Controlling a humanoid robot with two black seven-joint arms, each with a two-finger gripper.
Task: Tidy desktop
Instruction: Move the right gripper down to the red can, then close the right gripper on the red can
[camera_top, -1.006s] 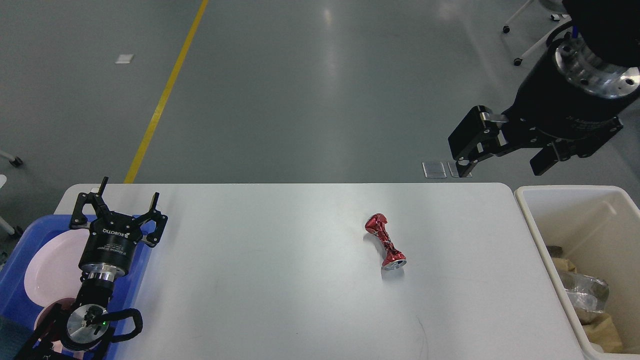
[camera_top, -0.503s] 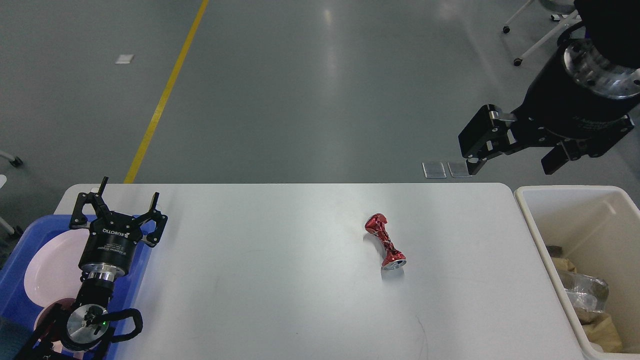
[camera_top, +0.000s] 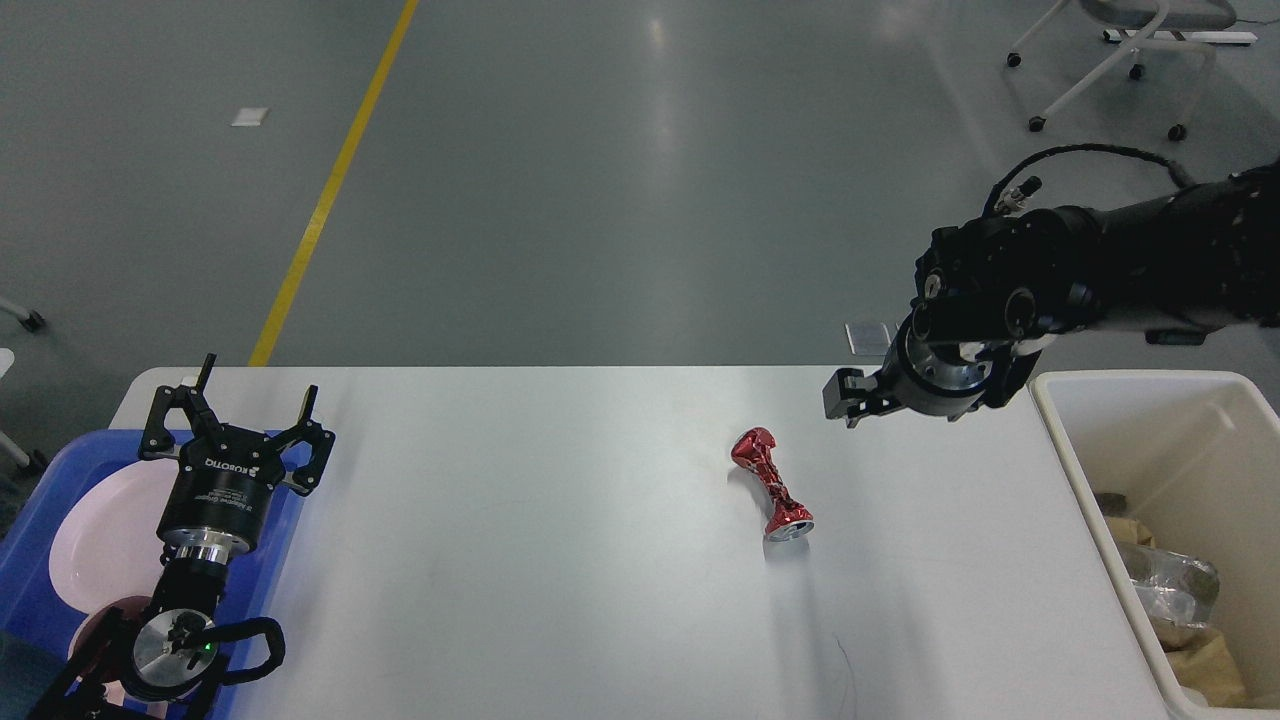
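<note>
The white desktop (camera_top: 550, 580) fills the lower head view. A crushed red can (camera_top: 770, 483) lies on it right of centre, silver end toward me. My left gripper (camera_top: 255, 400) is open and empty over the desktop's far left, above the edge of the blue tray. My right arm comes in from the right. Its gripper (camera_top: 848, 397) hangs over the desktop's far right part, up and to the right of the can and apart from it. It is seen dark, but its open fingers can be made out.
A blue tray (camera_top: 20, 570) at the left edge holds a pale pink plate (camera_top: 100, 530). A cream plastic bin (camera_top: 1060, 430) stands off the desktop's right end with crumpled wrappers (camera_top: 1170, 590) in it. Office chair legs (camera_top: 1100, 70) stand on the grey floor beyond.
My right arm has swung down and to the left, from high above the bin to a lower place over the desktop's far right part, closer to the can. The left arm and the can have not moved.
</note>
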